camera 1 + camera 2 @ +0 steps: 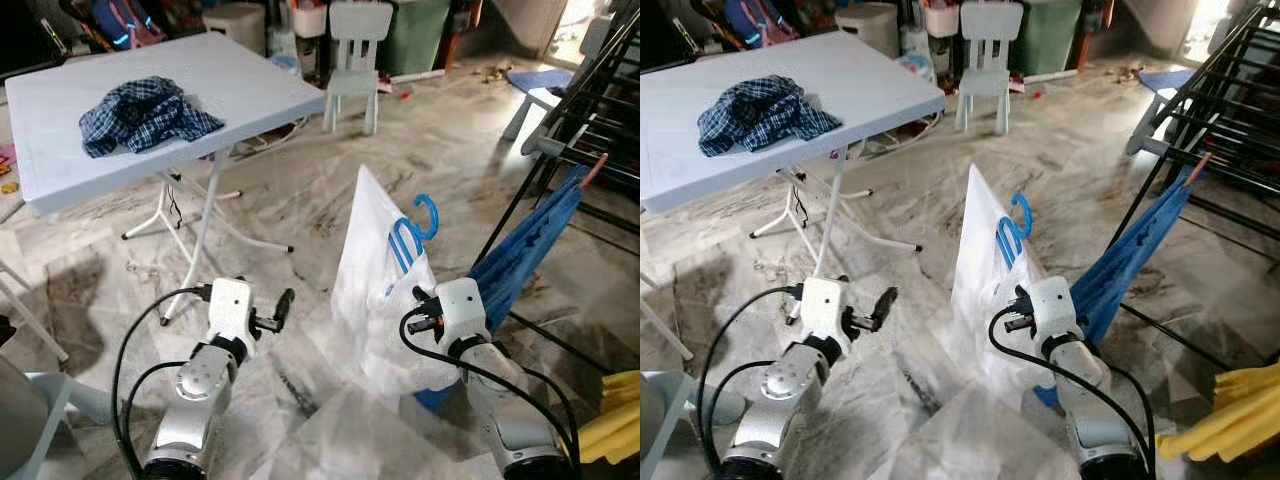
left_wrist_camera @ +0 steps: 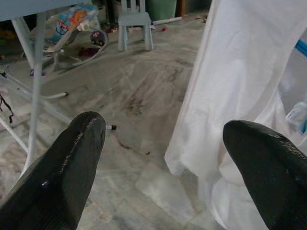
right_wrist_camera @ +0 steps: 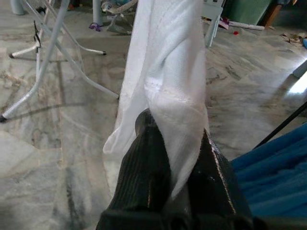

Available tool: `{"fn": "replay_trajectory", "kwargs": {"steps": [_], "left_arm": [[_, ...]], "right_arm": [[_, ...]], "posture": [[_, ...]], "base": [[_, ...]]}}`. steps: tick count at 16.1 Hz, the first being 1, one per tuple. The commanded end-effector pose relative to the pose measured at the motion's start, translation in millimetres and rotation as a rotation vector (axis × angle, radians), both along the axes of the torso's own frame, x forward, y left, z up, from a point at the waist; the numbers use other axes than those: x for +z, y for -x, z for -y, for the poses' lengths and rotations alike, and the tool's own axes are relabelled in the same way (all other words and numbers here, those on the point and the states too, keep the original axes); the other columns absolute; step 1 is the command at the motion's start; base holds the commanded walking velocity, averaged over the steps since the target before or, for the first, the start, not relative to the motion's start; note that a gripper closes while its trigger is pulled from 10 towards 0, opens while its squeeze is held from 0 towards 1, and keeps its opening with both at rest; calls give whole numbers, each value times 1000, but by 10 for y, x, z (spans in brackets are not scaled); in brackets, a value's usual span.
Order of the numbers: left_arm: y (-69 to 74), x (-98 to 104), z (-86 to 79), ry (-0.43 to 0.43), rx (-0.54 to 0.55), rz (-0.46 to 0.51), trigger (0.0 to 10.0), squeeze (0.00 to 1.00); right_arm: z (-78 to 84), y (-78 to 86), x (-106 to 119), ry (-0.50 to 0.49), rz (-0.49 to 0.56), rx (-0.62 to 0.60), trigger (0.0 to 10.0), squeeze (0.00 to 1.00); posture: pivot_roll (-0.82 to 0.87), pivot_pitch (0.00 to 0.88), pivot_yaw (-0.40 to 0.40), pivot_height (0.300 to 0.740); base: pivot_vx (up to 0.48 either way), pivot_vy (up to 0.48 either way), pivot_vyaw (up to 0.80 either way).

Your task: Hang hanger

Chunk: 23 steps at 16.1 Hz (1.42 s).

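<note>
White cloth (image 1: pixel 375 290) draped over a blue hanger (image 1: pixel 408 240) hangs from the robot's right hand (image 3: pixel 175 158), whose two black fingers (image 3: pixel 144 158) are pinched shut on a fold of the fabric, which keeps the garment up off the marble floor (image 1: pixel 290 200). The hanger's hook (image 1: pixel 428 215) pokes out above the cloth and points toward the black drying rack (image 1: pixel 600 110) on the robot's right, where a blue garment (image 1: pixel 530 250) is already slung; the hook is well apart from any rail, so the hanging itself looks not yet done. The left hand (image 1: pixel 282 305) hovers beside the cloth with its fingers (image 2: pixel 62 167) spread wide and nothing between them, probably ready to steady the load or take the hanger. A folding table (image 1: pixel 150 110) off to the left carries a crumpled plaid shirt (image 1: pixel 140 115) (likely next in line), and a small white chair (image 1: pixel 355 60) stands behind it. Gripping fabric instead of the hanger frame may let the hanger slip or swing on the way to the rack.
</note>
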<state>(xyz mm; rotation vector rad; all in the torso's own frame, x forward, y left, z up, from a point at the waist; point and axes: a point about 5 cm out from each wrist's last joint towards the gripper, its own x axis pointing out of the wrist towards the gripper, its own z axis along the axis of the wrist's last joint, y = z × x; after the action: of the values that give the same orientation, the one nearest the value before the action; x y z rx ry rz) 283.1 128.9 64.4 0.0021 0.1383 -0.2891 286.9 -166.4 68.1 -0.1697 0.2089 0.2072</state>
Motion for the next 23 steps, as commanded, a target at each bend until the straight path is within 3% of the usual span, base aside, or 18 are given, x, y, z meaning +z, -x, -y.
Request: {"fn": "replay_trajectory", "kwargs": {"steps": [1, 3, 4, 7, 11, 15, 16, 17, 18, 19, 21, 23], "left_arm": [[-8, 16, -18, -27, -2, -3, 10000, 0], [-33, 45, -11, -30, -5, -4, 10000, 0], [-86, 99, -14, -42, -13, 8, 10000, 0], [-170, 163, 10, -37, -22, 33, 10000, 0], [-328, 302, 164, -2, -34, 82, 10000, 0], [-369, 263, 215, 9, -38, 80, 10000, 0], [-374, 246, 243, 18, -48, 78, 6902, 0], [-382, 232, 268, 23, -53, 76, 1608, 0], [-387, 228, 279, 25, -54, 75, 1608, 0], [-394, 225, 295, 41, -55, 76, 0, 0], [-396, 214, 292, 47, -45, 80, 0, 0], [-368, 153, 238, 32, -45, 66, 0, 0]], "right_arm": [[-108, -10, 198, -64, 73, 57, 10000, 0], [-290, 59, 327, -167, 63, 208, 10000, 0], [-465, 186, 528, -243, 48, 418, 10000, 0], [-515, 307, 660, -260, 7, 579, 10000, 0], [-503, 430, 728, -264, -72, 675, 10000, 0], [-454, 562, 836, -267, -129, 770, 10000, 0], [-439, 586, 868, -275, -146, 787, 10000, 0], [-434, 614, 902, -282, -160, 808, 10000, 0], [-432, 625, 918, -283, -166, 819, 10000, 0], [-421, 639, 932, -274, -177, 833, 10000, 0], [-291, 648, 898, -197, -209, 814, 10000, 0], [-250, 655, 897, -189, -227, 807, 10000, 0]], "posture": [[-48, 63, 24, 740], [-40, 63, 24, 740], [-38, 71, 24, 740], [-45, 81, 17, 740], [-64, 87, 5, 740], [-93, 98, 1, 740], [-100, 99, 1, 740], [-105, 98, 0, 740], [-113, 97, -1, 740], [-120, 95, -1, 740], [-123, 95, -4, 740], [-131, 101, -4, 740]], "base": [[0, 0, 0], [0, 0, 0], [0, 0, 0], [0, 0, 0], [0, 0, 0], [0, 0, 0], [0, 0, 0], [0, 0, 0], [0, 0, 0], [0, 0, 0], [0, 0, 0], [0, 0, 0]]}}
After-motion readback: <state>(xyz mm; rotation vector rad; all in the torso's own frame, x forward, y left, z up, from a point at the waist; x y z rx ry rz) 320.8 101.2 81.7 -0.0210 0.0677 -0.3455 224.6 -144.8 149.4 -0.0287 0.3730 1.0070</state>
